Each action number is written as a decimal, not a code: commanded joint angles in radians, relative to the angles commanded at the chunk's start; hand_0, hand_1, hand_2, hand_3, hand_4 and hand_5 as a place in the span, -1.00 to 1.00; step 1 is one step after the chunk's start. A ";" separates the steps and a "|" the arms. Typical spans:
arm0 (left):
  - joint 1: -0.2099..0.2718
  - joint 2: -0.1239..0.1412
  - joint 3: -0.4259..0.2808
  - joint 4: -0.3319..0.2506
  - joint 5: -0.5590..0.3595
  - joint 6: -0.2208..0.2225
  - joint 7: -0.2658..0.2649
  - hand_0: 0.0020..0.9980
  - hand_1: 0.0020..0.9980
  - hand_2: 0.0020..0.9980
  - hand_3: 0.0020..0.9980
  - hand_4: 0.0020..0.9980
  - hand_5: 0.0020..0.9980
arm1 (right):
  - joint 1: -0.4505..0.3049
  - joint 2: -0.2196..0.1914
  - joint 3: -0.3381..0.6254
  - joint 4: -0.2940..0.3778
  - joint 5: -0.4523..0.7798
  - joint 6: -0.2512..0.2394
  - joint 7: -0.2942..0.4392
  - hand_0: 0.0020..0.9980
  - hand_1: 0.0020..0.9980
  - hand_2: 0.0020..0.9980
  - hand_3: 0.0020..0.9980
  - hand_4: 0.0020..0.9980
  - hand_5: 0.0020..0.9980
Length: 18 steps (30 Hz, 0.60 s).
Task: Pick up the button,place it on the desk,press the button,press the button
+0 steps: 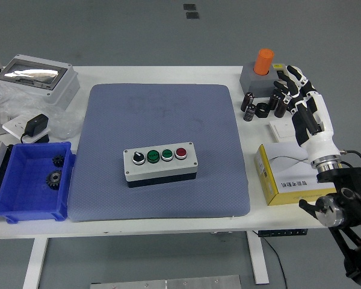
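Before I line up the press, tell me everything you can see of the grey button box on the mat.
The grey rectangular button box lies flat near the middle of the blue-grey padded mat, its long side roughly parallel to the table's near edge. It has a light grey lid over a darker base. On top, left to right, sit a black-and-white selector knob, two green buttons and a red button. Nothing touches it but the mat.

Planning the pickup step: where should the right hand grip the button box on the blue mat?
Grip the button box across its long front and back walls, coming from above on its right end. It lies flat, buttons up, with bare mat all around; the right hand is nearest.
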 joint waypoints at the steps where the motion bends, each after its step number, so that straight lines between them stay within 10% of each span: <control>1: 0.001 0.000 0.002 0.000 -0.004 0.000 0.001 0.30 0.31 0.25 0.45 0.53 0.41 | 0.000 0.001 0.000 -0.001 0.004 0.002 0.001 0.60 0.59 0.63 0.68 0.97 0.18; 18: -0.008 0.003 0.005 0.000 -0.009 -0.005 0.002 0.30 0.31 0.26 0.46 0.51 0.41 | 0.020 -0.024 -0.011 0.069 0.111 0.093 0.006 0.61 0.56 0.62 0.65 0.97 0.19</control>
